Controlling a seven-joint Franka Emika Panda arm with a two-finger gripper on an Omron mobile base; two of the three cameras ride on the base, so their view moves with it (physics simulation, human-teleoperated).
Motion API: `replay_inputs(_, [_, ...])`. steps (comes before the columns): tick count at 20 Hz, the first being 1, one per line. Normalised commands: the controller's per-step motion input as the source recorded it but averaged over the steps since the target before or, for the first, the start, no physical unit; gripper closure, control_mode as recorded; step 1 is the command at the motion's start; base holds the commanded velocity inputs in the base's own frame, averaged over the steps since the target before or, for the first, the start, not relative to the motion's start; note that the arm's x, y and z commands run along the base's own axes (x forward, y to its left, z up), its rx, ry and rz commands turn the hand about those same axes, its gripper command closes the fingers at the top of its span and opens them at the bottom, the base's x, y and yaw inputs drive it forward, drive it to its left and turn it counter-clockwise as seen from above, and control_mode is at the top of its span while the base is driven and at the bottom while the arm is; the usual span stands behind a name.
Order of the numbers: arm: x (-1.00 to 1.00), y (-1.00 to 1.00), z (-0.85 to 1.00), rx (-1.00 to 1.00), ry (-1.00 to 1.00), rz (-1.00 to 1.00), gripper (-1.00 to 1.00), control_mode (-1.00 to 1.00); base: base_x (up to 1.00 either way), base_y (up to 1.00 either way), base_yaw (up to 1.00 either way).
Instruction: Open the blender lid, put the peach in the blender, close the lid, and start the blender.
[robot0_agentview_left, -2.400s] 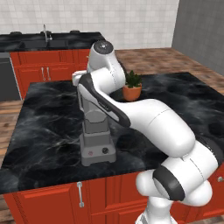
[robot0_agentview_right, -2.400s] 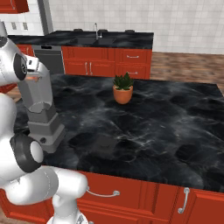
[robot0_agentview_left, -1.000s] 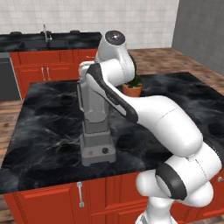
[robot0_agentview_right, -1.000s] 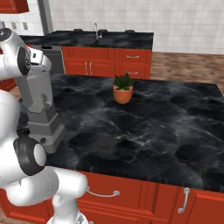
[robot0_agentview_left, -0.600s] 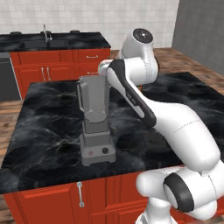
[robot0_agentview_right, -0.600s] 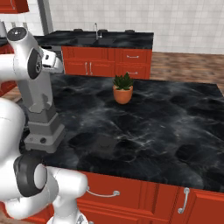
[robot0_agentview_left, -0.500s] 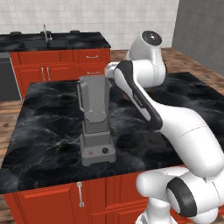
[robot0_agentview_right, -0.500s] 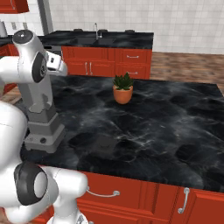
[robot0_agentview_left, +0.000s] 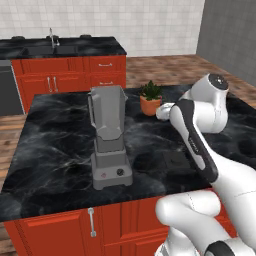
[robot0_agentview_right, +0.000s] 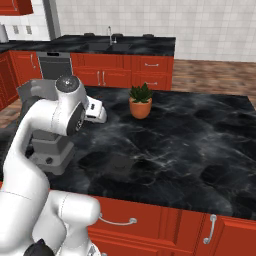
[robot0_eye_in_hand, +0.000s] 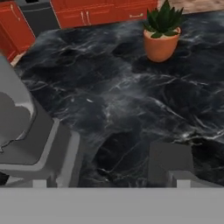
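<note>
The grey blender stands on the black marble island, its tapered jar open at the top. The blender lid, a flat dark grey square, lies on the counter to the right of the base; it also shows as the lid and the lid. My gripper hovers above the counter between blender and lid, open and empty. The white hand hangs just right of the jar, in front of the plant. The blender base fills the hand view's left. The peach is out of view.
A terracotta pot with a green plant stands behind the hand, also seen as the pot. Red cabinets and a sink counter run along the back wall. Bare marble stretches right of the lid.
The arm has swung right, from over the blender's top to above the counter beside the plant. The jar's open rim now shows. The jaws stand a little wider.
</note>
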Motion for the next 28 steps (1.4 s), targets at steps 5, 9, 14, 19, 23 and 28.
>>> replay_inputs(5, [-0.07,-0.9,-0.65,-0.09,0.08,0.0,-1.0,-1.0,0.0,0.0,0.0])
replay_inputs(9, [0.03,-0.17,-0.53,-0.15,0.23,0.0,-1.0,-1.0,0.0,0.0,0.0])
replay_inputs(14, [0.19,-0.02,-0.58,-0.08,0.21,0.0,-1.0,-1.0,0.0,0.0,0.0])
replay_inputs(19, [0.15,-0.17,-0.43,0.0,0.25,0.0,-1.0,-1.0,0.0,0.0,0.0])
replay_inputs(23, [0.17,-0.11,-0.42,0.0,0.27,0.0,-1.0,-1.0,0.0,0.0,0.0])
replay_inputs(28, [0.32,-0.27,-0.27,0.04,0.16,0.0,-1.0,-1.0,0.0,0.0,0.0])
